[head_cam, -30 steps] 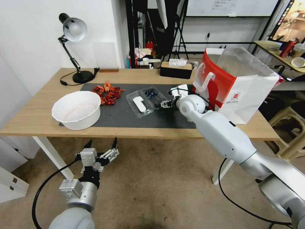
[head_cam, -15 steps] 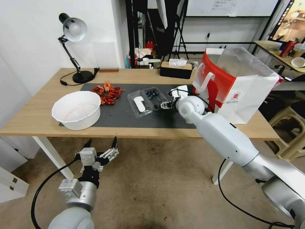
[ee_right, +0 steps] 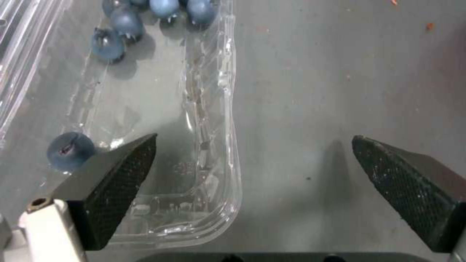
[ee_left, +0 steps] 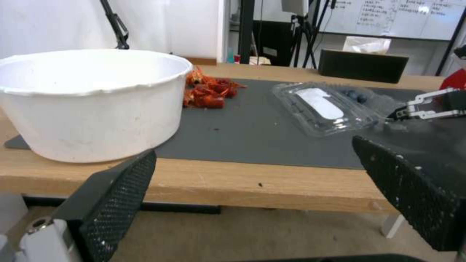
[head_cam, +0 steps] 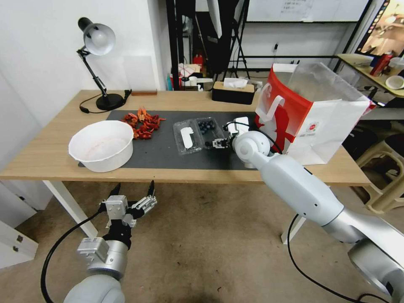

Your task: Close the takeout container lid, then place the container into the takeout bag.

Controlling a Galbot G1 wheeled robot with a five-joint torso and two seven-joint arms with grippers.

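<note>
The takeout container (head_cam: 209,129) lies open on the dark mat (head_cam: 168,155), a few blueberries (ee_right: 119,23) in its clear tray. The lid (head_cam: 185,137) with its white oblong label lies flat beside the tray, toward the white bowl. My right gripper (head_cam: 215,144) is open at the tray's near corner. In the right wrist view the right gripper (ee_right: 252,142) has one finger over the tray's inside and the other over the mat, the clear rim between them. The takeout bag (head_cam: 311,110), red and white, stands open to the right. My left gripper (head_cam: 132,198) is held open in front of the table edge.
A white bowl (head_cam: 101,145) sits at the mat's left end with red crayfish shells (head_cam: 143,122) behind it. A desk lamp (head_cam: 99,42) and a black tissue box (head_cam: 233,91) stand along the table's back. Bare mat lies in front of the container.
My right gripper has slid a little nearer and leftward along the tray's corner. The open container has turned slightly on the mat. The left arm has not moved.
</note>
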